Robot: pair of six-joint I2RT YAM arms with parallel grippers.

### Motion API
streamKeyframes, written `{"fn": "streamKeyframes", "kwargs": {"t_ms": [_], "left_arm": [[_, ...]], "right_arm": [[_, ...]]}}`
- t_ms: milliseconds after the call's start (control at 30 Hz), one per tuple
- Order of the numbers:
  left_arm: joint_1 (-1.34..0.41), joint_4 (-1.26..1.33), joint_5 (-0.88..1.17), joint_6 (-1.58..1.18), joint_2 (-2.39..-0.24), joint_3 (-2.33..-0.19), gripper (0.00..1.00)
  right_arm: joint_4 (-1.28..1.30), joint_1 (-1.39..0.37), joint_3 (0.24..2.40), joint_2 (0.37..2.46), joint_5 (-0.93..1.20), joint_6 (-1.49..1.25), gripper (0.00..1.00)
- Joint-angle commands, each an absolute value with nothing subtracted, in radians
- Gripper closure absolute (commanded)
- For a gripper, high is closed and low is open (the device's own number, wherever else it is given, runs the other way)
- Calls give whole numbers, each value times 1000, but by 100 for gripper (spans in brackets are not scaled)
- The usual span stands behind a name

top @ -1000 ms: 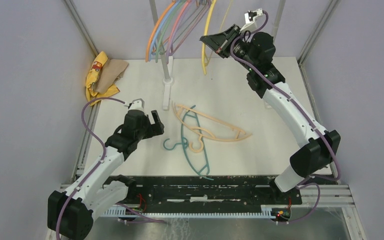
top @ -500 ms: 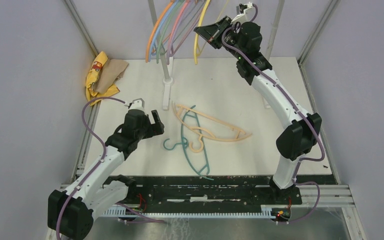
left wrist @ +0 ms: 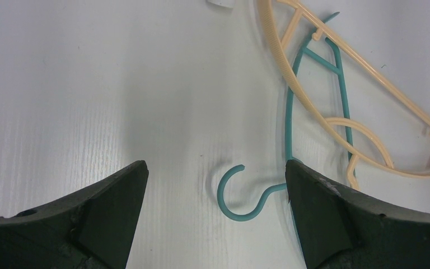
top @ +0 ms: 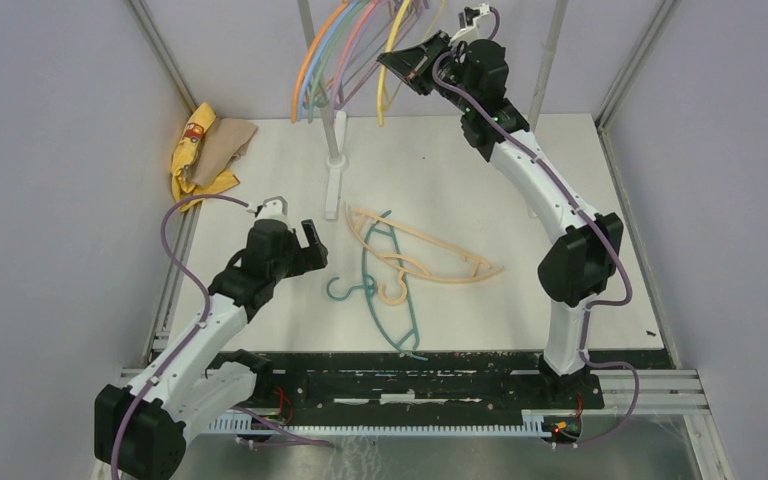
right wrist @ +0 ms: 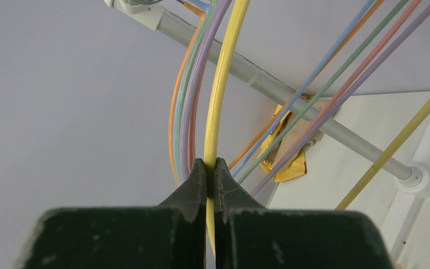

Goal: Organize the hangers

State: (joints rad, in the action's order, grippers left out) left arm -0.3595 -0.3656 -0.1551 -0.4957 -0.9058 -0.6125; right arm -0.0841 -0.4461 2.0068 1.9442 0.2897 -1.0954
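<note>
Your right gripper (right wrist: 210, 167) pinches the yellow hanger (right wrist: 221, 84) up at the rack pole (right wrist: 269, 92), among the hung hangers (right wrist: 186, 112) — twist and it slips or snags neighbours. Left gripper (left wrist: 215, 168) hovers spread over the teal hanger (left wrist: 289, 112), crossed with the peach hanger (left wrist: 280, 53) on the table (left wrist: 89, 84).

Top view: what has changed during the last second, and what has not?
The right pincer, shut on the yellow hanger, swung left and carried it closer to the hung hangers. The left pincer stayed open over the teal hanger. That hanger and the peach hanger did not move.
</note>
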Motion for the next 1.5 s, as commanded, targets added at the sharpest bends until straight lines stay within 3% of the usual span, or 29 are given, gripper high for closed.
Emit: {"fn": "streamKeyframes", "kwargs": {"t_ms": [0, 400, 633, 767, 900, 967, 1267, 1467], "left_arm": [[-355, -354, -174, -505, -880, -644, 1], [-356, -347, -168, -511, -885, -635, 1], [-356, -347, -172, -511, -886, -634, 1], [-356, -345, -167, -514, -890, -636, 1], [-355, -347, -171, -514, -891, -638, 1], [-356, -345, -172, -514, -895, -638, 1], [-356, -326, -163, -520, -926, -640, 1], [-357, -310, -155, -523, -965, -641, 1]], "right_arm": [[-68, -464, 2081, 1979, 346, -1093, 99], [-38, -495, 2032, 1989, 401, -1066, 88], [-34, -495, 1893, 1868, 312, -962, 56], [-26, -493, 1836, 1794, 274, -906, 32], [-8, -493, 1772, 1708, 249, -839, 16], [9, -494, 1733, 1663, 232, -804, 2], [232, -558, 1466, 1478, 177, -553, 0], [358, -677, 1223, 1416, 80, -422, 11]]}}
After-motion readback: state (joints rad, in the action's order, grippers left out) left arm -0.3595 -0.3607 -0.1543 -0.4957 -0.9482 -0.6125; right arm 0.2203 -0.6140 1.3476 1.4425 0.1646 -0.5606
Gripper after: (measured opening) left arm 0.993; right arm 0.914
